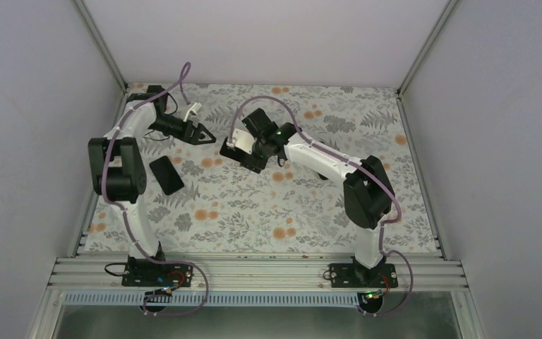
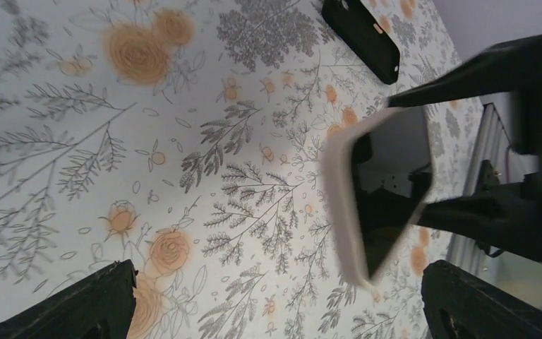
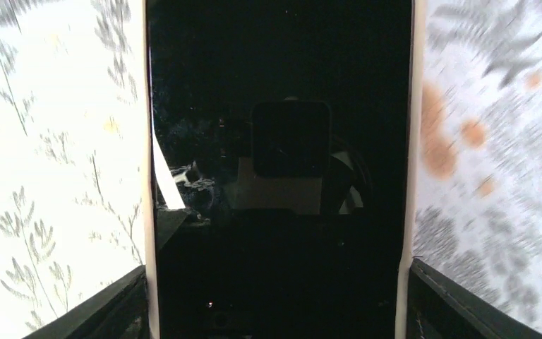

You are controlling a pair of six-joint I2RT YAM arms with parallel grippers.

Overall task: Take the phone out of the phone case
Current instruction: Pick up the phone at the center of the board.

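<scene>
The right gripper (image 3: 276,268) clamps the phone (image 3: 275,106) by its pale long edges. The dark screen fills that wrist view, both ends cut off, with only dim reflections on the glass. The left wrist view alone shows the phone nearly edge-on, tilted and blurred. The left gripper (image 2: 275,311) gapes wide and empty, near it. From overhead, a black phone (image 1: 166,175) lies flat on the flowered cloth (image 1: 289,205), apart from the held one and beside the left arm. Pale walls (image 1: 268,35) enclose the table.

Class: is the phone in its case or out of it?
In, apparently: the right gripper grips the phone in its pale case, tilted in the air, while a black phone lies separately on the table.
</scene>
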